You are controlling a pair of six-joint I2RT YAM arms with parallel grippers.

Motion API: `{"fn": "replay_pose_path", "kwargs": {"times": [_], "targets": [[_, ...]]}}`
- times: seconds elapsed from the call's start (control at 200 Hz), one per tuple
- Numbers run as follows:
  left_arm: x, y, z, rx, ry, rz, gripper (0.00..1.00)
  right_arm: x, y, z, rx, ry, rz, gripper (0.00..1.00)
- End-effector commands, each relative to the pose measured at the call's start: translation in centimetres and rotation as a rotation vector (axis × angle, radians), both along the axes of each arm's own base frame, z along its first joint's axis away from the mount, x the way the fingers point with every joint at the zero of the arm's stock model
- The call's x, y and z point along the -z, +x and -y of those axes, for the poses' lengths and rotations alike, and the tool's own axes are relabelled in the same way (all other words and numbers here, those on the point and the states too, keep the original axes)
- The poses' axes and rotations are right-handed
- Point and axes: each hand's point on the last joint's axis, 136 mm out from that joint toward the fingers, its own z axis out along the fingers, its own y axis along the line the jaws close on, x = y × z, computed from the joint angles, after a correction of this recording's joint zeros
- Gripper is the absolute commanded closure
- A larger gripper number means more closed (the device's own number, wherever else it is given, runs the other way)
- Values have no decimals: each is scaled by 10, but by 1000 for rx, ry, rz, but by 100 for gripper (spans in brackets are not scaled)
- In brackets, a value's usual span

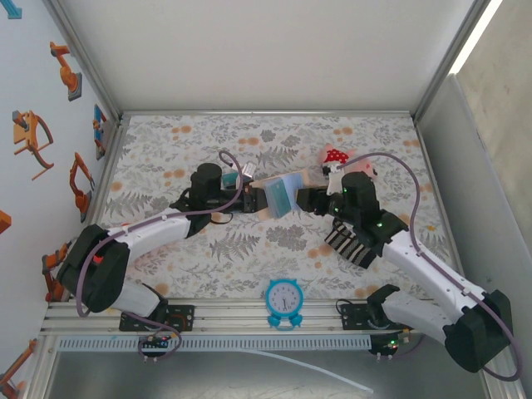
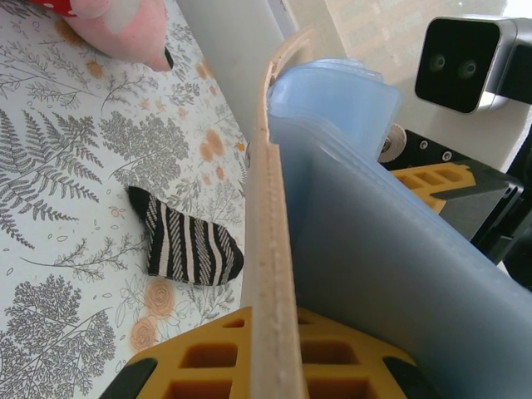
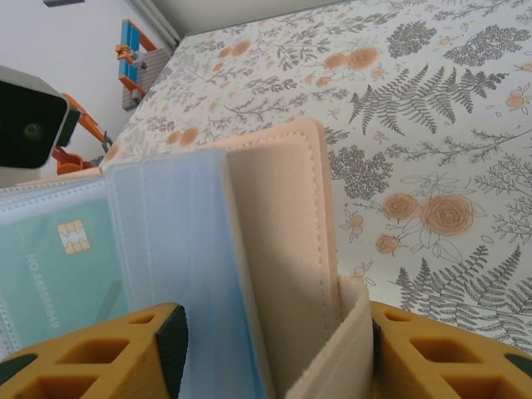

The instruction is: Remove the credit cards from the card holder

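The card holder (image 1: 283, 195) hangs above the middle of the table, spread open between both grippers. My left gripper (image 1: 252, 199) is shut on its tan cover (image 2: 270, 249), which stands edge-on between the yellow fingers (image 2: 208, 357). Pale blue sleeves (image 2: 374, 249) fan out to the right of that cover. My right gripper (image 3: 274, 349) stands open around the other tan cover (image 3: 283, 249) and the blue sleeves (image 3: 174, 266); a tan flap (image 3: 349, 357) leans on its right finger. A teal credit card (image 3: 58, 274) with a chip sits in a sleeve at the left.
A black-and-white striped sock (image 2: 187, 241) lies on the floral table, partly under the right arm (image 1: 349, 241). A pink toy with a red spotted cap (image 1: 337, 158) lies behind the right gripper. A blue clock (image 1: 285, 301) stands at the near edge.
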Motion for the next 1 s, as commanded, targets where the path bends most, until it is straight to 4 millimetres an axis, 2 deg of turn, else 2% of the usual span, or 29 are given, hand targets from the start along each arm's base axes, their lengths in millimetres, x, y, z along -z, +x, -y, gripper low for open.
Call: {"fn": "replay_pose_path", "kwargs": {"times": [0.0, 0.195, 0.426, 0.521, 0.726, 0.992], "targets": [[-21, -1, 6, 38, -41, 33, 100, -17, -3, -3, -44, 99, 30, 45], [-23, -2, 6, 41, -45, 39, 100, -23, -4, 0, -74, 175, 33, 37], [-22, -5, 4, 43, -40, 37, 100, -29, -9, 1, -103, 210, 51, 15], [-23, -5, 4, 43, -42, 41, 100, -28, -8, 5, -81, 201, 49, 9], [-30, -7, 3, 51, -55, 60, 100, -9, -2, 14, -18, 163, -1, 6], [-40, -11, 1, 53, -80, 88, 100, 2, -1, 2, -70, 234, -58, 6]]}}
